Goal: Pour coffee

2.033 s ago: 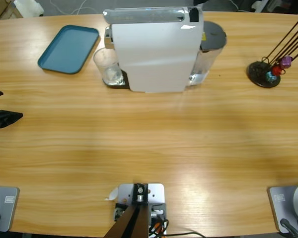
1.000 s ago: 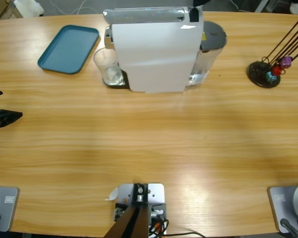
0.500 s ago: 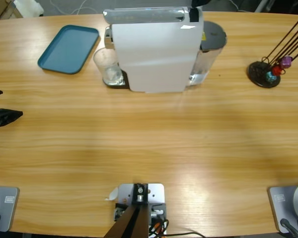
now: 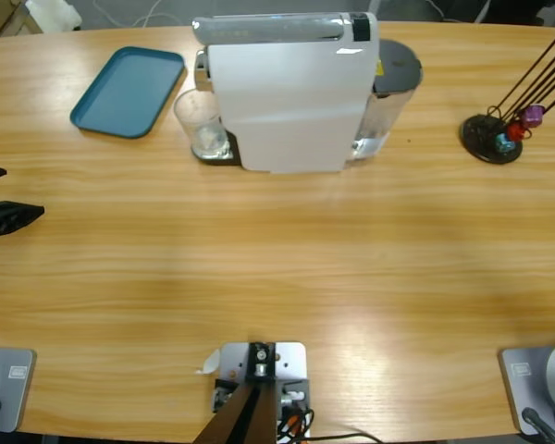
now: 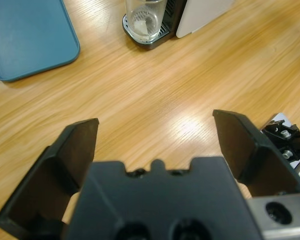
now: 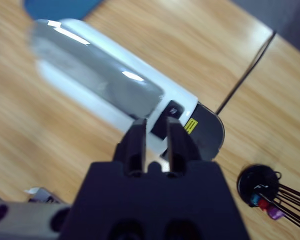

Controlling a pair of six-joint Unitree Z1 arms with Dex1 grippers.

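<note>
A white coffee machine [image 4: 287, 92] stands at the back middle of the table. A clear glass [image 4: 202, 125] sits on its drip tray at the left end. The coffee is out of view; the glass [image 5: 145, 17] shows only a pale bottom. My left gripper [image 4: 5, 196] is at the table's left edge, open, with nothing between its fingers. In the left wrist view, the left gripper [image 5: 155, 125] points toward the glass from a distance. My right gripper [image 6: 154, 130] hovers high above the machine [image 6: 105, 85], its jaws close together, holding nothing. It does not show in the high view.
A teal tray [image 4: 129, 90] lies at the back left, beside the glass. A black capsule stand [image 4: 492, 139] with coloured capsules and thin rods stands at the back right. The machine's grey-lidded water tank [image 4: 388, 92] is at its right end.
A dark piece at the top edge above the machine has left the high view. The left gripper has barely shifted.
</note>
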